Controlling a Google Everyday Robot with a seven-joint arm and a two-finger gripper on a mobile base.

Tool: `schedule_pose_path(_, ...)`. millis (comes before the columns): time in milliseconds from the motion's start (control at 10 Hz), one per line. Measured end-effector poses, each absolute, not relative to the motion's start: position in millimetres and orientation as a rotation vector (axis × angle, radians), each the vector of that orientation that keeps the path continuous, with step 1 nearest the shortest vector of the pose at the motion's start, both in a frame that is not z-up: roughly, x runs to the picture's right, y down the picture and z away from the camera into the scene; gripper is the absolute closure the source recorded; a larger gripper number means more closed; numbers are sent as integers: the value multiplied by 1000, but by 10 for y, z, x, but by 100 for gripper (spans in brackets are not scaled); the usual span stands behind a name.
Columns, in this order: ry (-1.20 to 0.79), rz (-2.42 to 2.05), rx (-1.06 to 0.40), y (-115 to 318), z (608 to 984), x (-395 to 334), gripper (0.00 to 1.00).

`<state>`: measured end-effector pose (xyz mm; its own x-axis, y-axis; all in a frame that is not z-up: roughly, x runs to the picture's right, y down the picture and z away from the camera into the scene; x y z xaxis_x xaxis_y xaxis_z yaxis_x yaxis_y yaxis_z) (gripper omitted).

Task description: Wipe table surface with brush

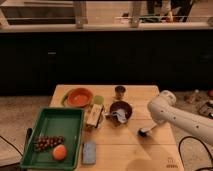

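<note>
I see my gripper [146,131], pinched on the brush [142,133], down at the tan plank table surface [125,150], right side; dark counter [100,60] behind.

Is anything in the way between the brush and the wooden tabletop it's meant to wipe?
Nothing visible. The gripper appears to hold the brush down on the table surface, right of the dark bowl, with bare wood around it.

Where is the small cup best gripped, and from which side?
Probably across its rim, from above: the cup stands upright, with the dark bowl close in front. The hand, shut, is low over the right side of the table.
</note>
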<state>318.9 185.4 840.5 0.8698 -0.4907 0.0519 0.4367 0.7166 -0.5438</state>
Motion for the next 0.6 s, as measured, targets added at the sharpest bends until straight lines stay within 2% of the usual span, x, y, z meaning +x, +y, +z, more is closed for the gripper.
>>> schedule_pose_path(300,73,-551,-568,1826,8450,2887,100)
schedule_pose_path(600,35,-639,-578,1981,8437,2548,100)
